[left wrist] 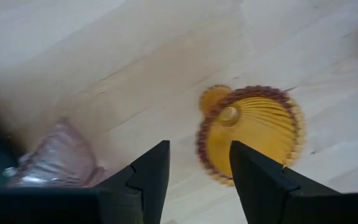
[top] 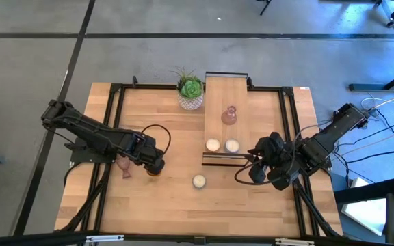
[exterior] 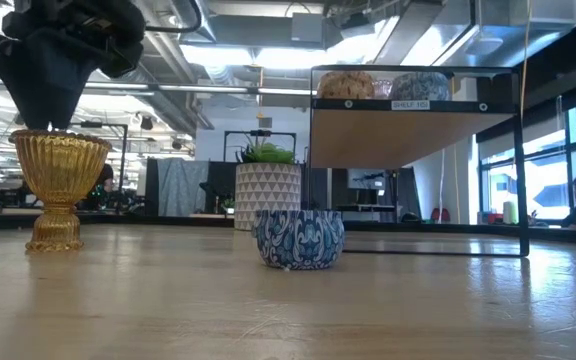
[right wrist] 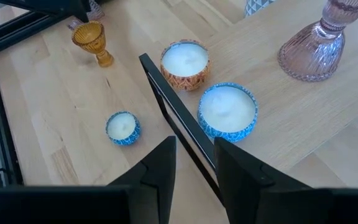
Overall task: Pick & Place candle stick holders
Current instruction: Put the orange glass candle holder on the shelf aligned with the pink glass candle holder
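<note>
Blue patterned candle tin (exterior: 300, 238) sits closest to your low camera, alone on the desk (top: 252, 198), open wood all around it. Left hand (top: 154, 166) is directly over the amber holder (exterior: 58, 187), fingers (left wrist: 146, 176) spread, nothing gripped; the holder stands upright on the desk, free. One pink holder (top: 124, 166) lies on its side just beside it (close, tight on that side). Second pink holder (top: 229, 115) stands upright on the raised wooden shelf (top: 226, 89), with an orange tin (right wrist: 184, 63) and a blue tin (right wrist: 227, 109) nearer the shelf's front edge. Right hand (top: 258, 167) waits off the shelf's front right corner, fingers part open, holding nothing. Shelf carries a small label (exterior: 409, 104); it starts with "SHELF". Potted plant (top: 190, 89) stands at the desk's far edge, beside the shelf.
</note>
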